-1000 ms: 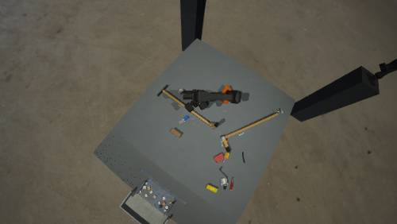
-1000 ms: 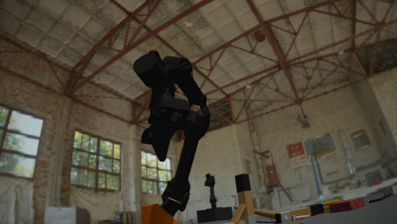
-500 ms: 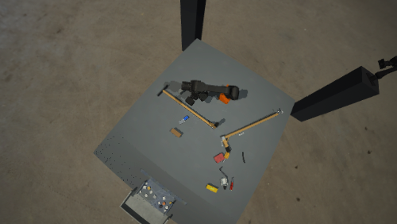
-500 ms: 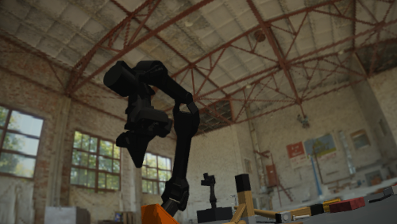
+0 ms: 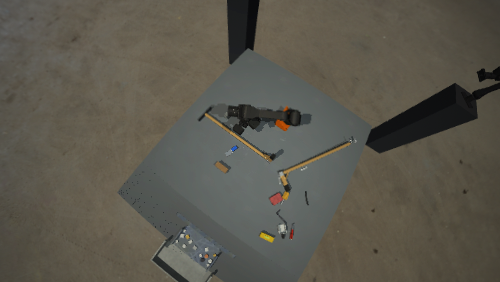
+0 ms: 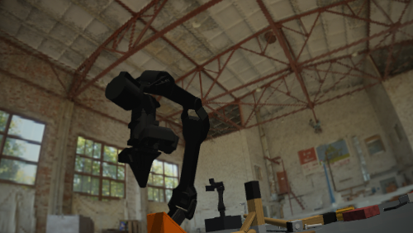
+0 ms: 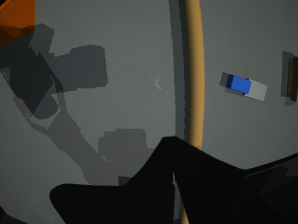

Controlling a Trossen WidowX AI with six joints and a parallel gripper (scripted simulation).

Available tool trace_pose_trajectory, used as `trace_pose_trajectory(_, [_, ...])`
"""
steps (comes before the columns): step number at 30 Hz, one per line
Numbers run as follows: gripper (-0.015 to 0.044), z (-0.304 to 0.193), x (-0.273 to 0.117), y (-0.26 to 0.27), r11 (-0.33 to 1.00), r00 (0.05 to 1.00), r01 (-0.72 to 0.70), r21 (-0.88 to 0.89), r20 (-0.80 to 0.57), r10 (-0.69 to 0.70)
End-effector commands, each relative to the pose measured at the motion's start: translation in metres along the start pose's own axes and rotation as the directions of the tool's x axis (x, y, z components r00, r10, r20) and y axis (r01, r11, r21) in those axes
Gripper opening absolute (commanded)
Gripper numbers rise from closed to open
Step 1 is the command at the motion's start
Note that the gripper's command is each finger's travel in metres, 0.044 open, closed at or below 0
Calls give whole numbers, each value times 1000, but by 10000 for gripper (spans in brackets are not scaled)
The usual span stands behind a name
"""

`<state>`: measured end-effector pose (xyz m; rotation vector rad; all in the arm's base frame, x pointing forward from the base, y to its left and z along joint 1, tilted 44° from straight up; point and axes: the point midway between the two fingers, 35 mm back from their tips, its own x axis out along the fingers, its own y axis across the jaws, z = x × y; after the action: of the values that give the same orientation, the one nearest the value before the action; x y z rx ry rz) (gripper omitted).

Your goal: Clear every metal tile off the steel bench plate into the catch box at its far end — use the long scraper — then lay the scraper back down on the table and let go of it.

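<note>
My gripper [image 6: 143, 184] [image 7: 168, 143] is shut, with nothing seen between its fingers. It hangs point down, above the table, beside the handle of the long scraper [image 5: 237, 137] [image 7: 195, 75]. The scraper lies on the table, its dark crossbar head toward the left edge and its wooden handle running toward the middle. The steel bench plate [image 5: 202, 237] is at the near left edge, with several small white, grey and orange pieces seen on it. The catch box [image 5: 180, 264], pale grey, is beyond the plate's outer end. Whether any pieces are inside it is too small to tell.
A second long wooden-handled tool [image 5: 317, 157] lies at the right. A blue and grey piece [image 5: 232, 150] [image 7: 240, 84] and a brown block [image 5: 221, 166] lie left of centre. A red block [image 5: 276, 199], yellow block [image 5: 267, 237] and red tool [image 5: 292, 231] lie nearer. Dark posts stand at the table's edges.
</note>
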<state>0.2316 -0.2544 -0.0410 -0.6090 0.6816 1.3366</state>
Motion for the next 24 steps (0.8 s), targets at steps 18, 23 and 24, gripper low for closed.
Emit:
trace_pose_trajectory(18, [0,-2,49,-5,1000,1000,5,4,4,-5])
trace_pose_trajectory(23, [0,-1,61,-5,1000,1000,5,4,5,-5])
trace_pose_trajectory(24, [0,-1,63,-5,1000,1000,5,4,5,-5])
